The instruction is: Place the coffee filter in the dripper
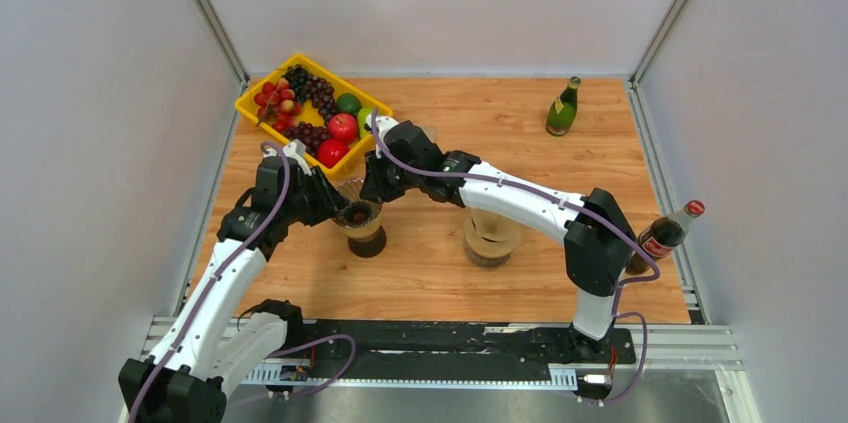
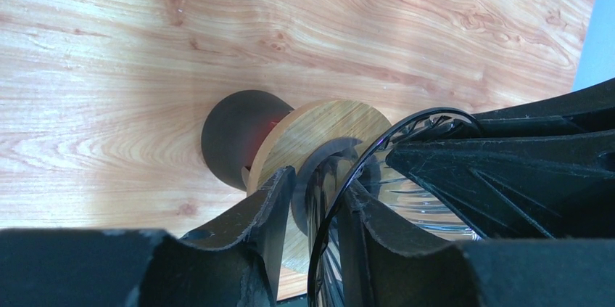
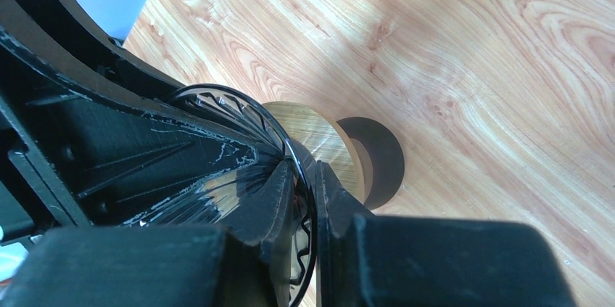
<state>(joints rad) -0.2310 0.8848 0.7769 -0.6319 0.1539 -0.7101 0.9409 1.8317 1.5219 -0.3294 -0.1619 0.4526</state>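
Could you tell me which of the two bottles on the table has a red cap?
The dark cola bottle standing at the right edge, which also has a red label. The other, a green bottle farther back, shows no red cap.

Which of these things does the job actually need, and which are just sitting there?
For the job: dripper, its rim between the fingers of the left gripper and right gripper; glass holder of what look like filters.
Just lying about: fruit basket, green bottle, cola bottle.

High rear overview — two wrist close-ups, both on the dripper (image 2: 326, 129)
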